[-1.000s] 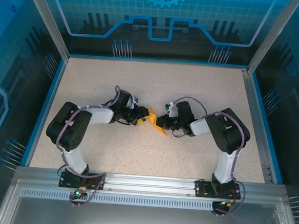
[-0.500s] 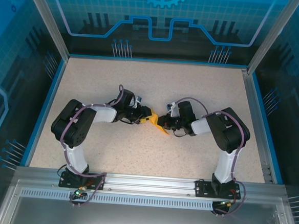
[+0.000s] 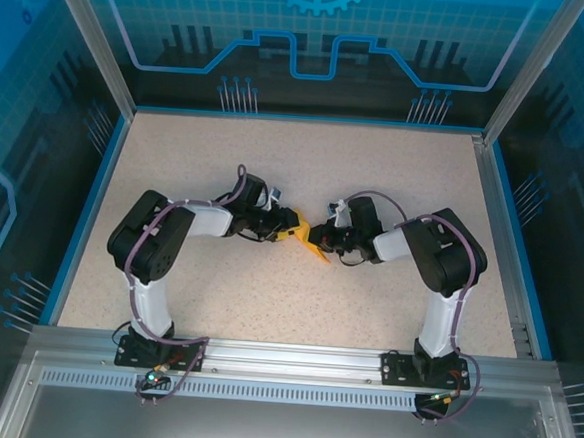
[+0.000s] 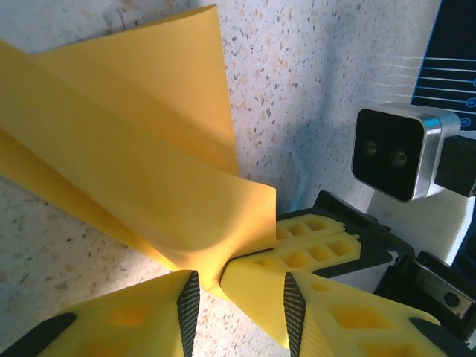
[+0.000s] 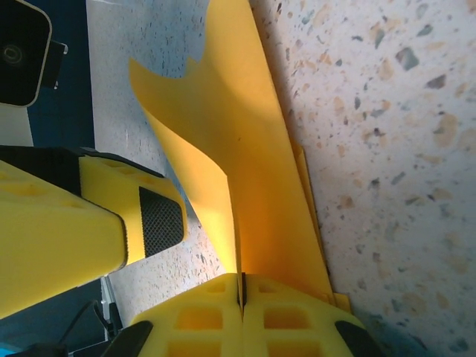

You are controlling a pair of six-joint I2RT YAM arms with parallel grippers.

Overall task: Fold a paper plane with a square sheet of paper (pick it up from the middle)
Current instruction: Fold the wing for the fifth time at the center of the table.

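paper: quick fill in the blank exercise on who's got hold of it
1. The right tool is ___ on the paper.
2. The left tool's fingers stand ___, with a corner of the paper at the gap.
3. In the top view the paper sits ___ the two tools.

Missing words: shut; apart; between
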